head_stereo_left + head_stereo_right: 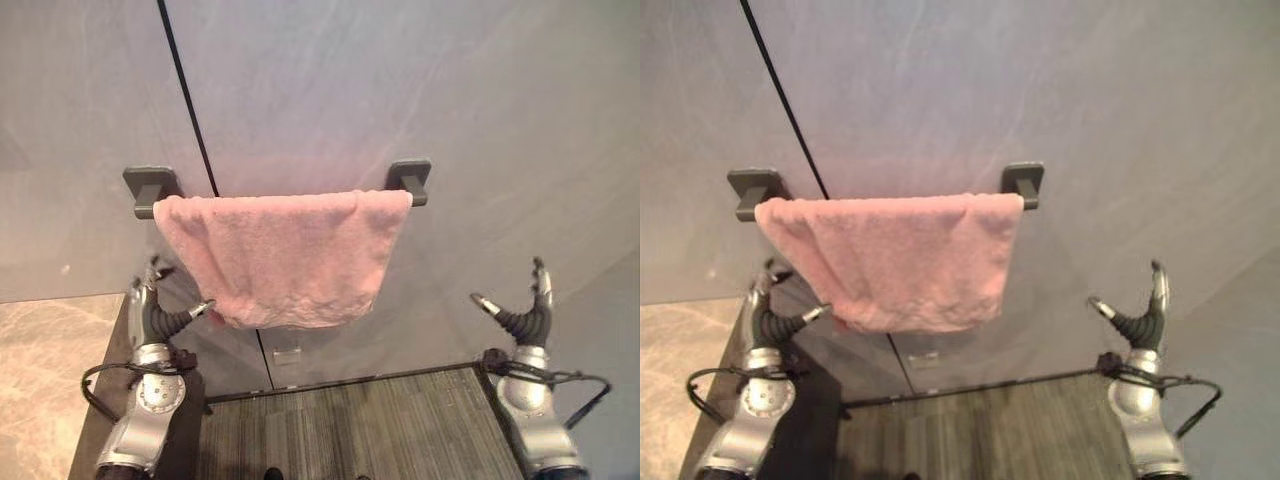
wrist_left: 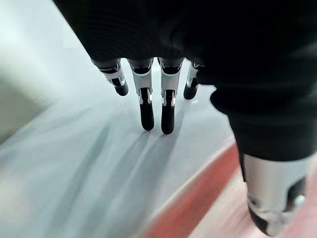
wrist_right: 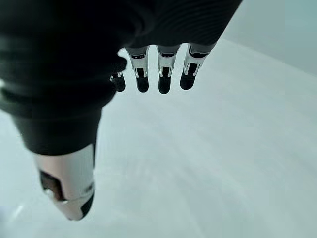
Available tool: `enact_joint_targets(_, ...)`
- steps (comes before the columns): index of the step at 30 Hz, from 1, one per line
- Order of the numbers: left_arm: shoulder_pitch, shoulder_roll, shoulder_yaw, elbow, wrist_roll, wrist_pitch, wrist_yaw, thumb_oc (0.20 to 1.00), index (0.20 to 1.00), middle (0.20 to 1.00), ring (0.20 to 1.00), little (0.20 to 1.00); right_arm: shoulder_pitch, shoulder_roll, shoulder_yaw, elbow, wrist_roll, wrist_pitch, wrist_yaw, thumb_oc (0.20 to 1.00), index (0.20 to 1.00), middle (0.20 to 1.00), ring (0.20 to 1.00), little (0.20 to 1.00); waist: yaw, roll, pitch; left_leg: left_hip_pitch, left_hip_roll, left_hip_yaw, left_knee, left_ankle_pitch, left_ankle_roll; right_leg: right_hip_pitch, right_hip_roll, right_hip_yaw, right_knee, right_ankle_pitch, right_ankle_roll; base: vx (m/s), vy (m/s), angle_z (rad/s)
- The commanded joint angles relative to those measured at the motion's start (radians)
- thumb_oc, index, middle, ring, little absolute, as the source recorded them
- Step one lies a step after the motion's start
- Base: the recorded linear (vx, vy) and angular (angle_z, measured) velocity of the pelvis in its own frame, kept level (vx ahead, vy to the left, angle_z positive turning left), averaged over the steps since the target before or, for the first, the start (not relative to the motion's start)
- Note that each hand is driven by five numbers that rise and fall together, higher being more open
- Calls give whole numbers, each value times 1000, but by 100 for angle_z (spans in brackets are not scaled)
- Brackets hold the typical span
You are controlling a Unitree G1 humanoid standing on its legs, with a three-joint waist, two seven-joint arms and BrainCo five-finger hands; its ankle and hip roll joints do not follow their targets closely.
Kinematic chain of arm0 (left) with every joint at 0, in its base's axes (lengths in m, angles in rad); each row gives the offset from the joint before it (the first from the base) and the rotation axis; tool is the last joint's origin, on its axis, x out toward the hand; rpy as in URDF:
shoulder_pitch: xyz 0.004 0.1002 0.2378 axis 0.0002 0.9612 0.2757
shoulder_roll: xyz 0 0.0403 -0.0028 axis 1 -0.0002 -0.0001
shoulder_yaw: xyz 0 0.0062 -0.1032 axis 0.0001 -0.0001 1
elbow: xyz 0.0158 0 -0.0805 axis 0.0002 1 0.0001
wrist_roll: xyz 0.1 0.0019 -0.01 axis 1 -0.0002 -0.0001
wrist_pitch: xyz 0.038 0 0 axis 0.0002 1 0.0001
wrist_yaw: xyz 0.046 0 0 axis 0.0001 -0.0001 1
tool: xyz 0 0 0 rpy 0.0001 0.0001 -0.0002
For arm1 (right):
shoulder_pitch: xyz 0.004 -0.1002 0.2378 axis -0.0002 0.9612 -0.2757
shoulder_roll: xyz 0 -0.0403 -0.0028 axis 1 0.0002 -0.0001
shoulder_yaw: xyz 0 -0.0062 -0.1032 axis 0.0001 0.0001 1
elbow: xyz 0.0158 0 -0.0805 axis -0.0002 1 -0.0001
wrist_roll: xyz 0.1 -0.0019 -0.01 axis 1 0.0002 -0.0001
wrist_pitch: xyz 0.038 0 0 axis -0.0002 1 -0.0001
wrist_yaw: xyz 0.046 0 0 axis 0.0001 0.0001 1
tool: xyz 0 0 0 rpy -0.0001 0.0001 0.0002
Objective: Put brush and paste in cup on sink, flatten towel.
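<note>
A pink towel hangs over a dark wall rail, bunched toward its lower middle with uneven bottom edges. My left hand is raised by the towel's lower left corner, fingers straight, thumb tip close to the cloth; the pink towel edge shows beside the thumb in the left wrist view. My right hand is held up to the right of the towel, well apart from it, fingers straight and holding nothing, facing the bare wall.
A grey wall with a thin dark vertical seam fills the background. A dark ribbed floor mat lies below, and a beige marbled surface sits at the lower left.
</note>
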Motion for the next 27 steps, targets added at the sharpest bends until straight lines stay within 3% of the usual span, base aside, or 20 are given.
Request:
enact_joint_targets(1, 13, 122, 125, -179, 358, 0, 69, 1000, 1000, 1000, 1000, 1000, -73, -120, 1, -219, -345, -11, 64, 1000, 1000, 1000, 1000, 1000, 40, 9, -38, 17, 92, 48, 12, 20, -78, -23, -92, -50, 46, 63, 102, 10, -4, -8)
enact_joint_targets(7, 50, 172, 225, -274, 406, 6, 91, 1000, 1000, 1000, 1000, 1000, -204, -196, 144, -331, -360, -59, 167, 1000, 1000, 1000, 1000, 1000, 72, -7, -35, 9, 92, 45, 12, 16, -81, -19, -94, -55, 25, 62, 104, -5, -2, 0)
enact_joint_targets(12, 37, 174, 243, -316, 403, -5, 100, 1000, 1000, 1000, 1000, 1000, -325, -204, 254, -359, -329, -75, 221, 1000, 1000, 1000, 1000, 1000, 86, -12, -26, 0, 89, 43, 12, 17, -82, -19, -98, -61, 10, 68, 105, -9, 1, 3)
enact_joint_targets(16, -11, 252, 179, -354, 371, -83, 24, 1000, 1000, 1000, 1000, 1000, -460, -221, 390, -319, -294, -78, 313, 1000, 1000, 1000, 1000, 1000, 95, -13, -21, -5, 87, 40, 12, 17, -82, -17, -101, -67, 5, 72, 106, 0, 0, 0)
enact_joint_targets(27, -102, 400, 57, -363, 342, -162, -68, 1000, 1000, 1000, 1000, 1000, -472, -226, 397, -312, -257, -82, 314, 1000, 1000, 1000, 1000, 1000, 61, -5, -5, -18, 84, 47, 12, 20, -81, -37, -105, -59, 4, 81, 111, 0, 2, 1)
